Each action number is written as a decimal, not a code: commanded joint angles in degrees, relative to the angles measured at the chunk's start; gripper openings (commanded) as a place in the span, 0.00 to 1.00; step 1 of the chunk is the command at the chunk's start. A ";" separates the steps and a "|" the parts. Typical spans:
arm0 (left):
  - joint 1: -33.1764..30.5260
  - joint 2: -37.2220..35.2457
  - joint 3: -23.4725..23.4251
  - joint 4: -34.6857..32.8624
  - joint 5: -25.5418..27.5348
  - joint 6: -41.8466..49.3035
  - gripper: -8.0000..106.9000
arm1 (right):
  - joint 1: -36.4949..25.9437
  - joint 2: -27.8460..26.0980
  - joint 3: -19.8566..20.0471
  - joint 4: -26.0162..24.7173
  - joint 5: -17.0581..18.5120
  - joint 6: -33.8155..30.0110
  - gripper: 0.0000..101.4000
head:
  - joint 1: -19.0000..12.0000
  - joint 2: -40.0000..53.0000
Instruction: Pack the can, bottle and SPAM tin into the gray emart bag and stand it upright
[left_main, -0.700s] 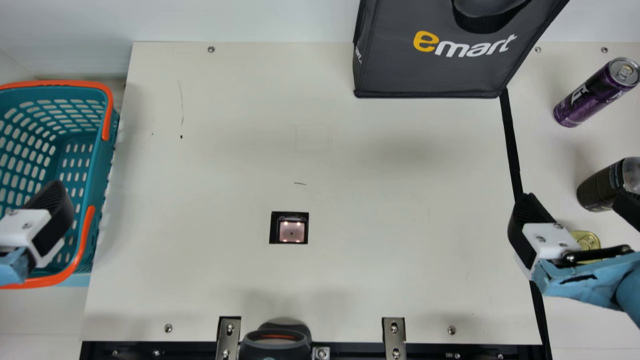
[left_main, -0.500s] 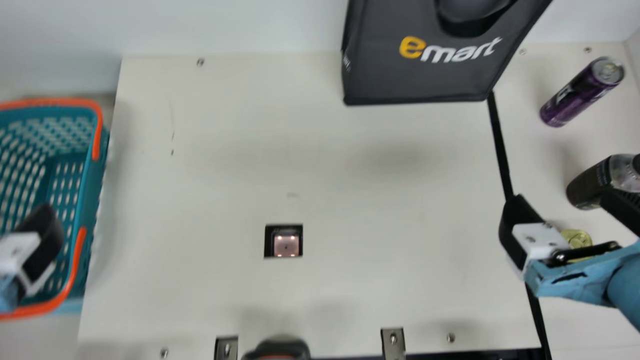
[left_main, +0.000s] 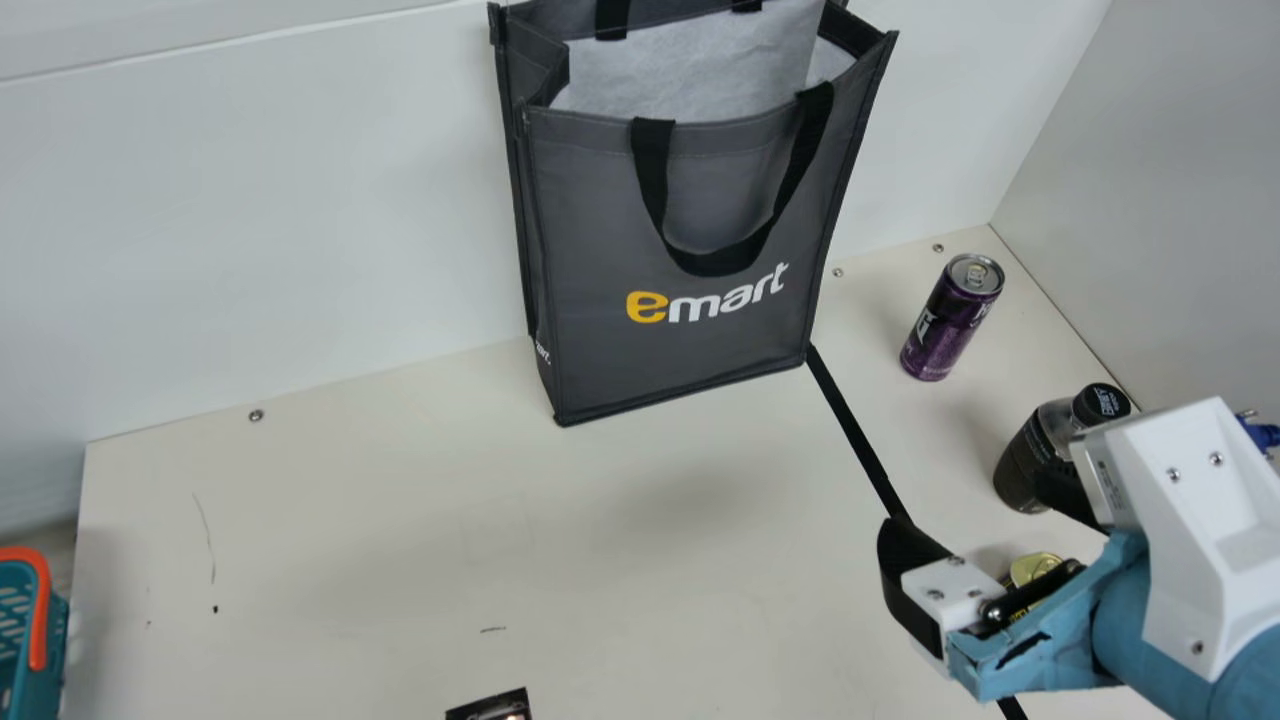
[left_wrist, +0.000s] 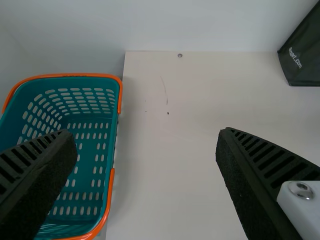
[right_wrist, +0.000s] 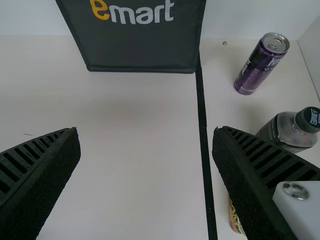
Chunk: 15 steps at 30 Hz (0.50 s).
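The gray emart bag (left_main: 700, 210) stands upright at the upper centre of the main view, its mouth gaping upward, which should let things be lowered in. Right of it stand the can (left_main: 952, 318) and the bottle (left_main: 1025, 465), with the SPAM tin (left_main: 1035, 568) partly hidden at lower right behind the right gripper (right_wrist: 145, 131), whose fingers are apart and empty, likely for a first grasp. The left gripper (left_wrist: 145, 132), also spread and empty, is near the basket (left_main: 58, 650) at lower left, seemingly spare for now.
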<state>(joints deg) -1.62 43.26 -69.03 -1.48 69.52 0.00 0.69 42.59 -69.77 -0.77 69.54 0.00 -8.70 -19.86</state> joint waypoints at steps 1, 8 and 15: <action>0.00 0.00 0.00 0.00 0.00 0.00 0.85 | 0.00 0.00 0.00 0.00 0.00 0.00 0.94 | -1.30 -0.14; 0.00 0.00 0.00 0.00 0.00 0.00 0.85 | 0.00 0.00 0.00 0.00 0.00 0.00 0.94 | -1.30 -0.14; 0.00 0.00 0.00 0.00 0.00 0.00 0.85 | 0.00 0.00 0.00 0.00 0.00 0.00 0.94 | -1.30 -0.14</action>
<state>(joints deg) -1.62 43.26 -69.03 -1.48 69.52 0.00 0.69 42.59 -69.77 -0.77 69.54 0.00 -8.70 -19.86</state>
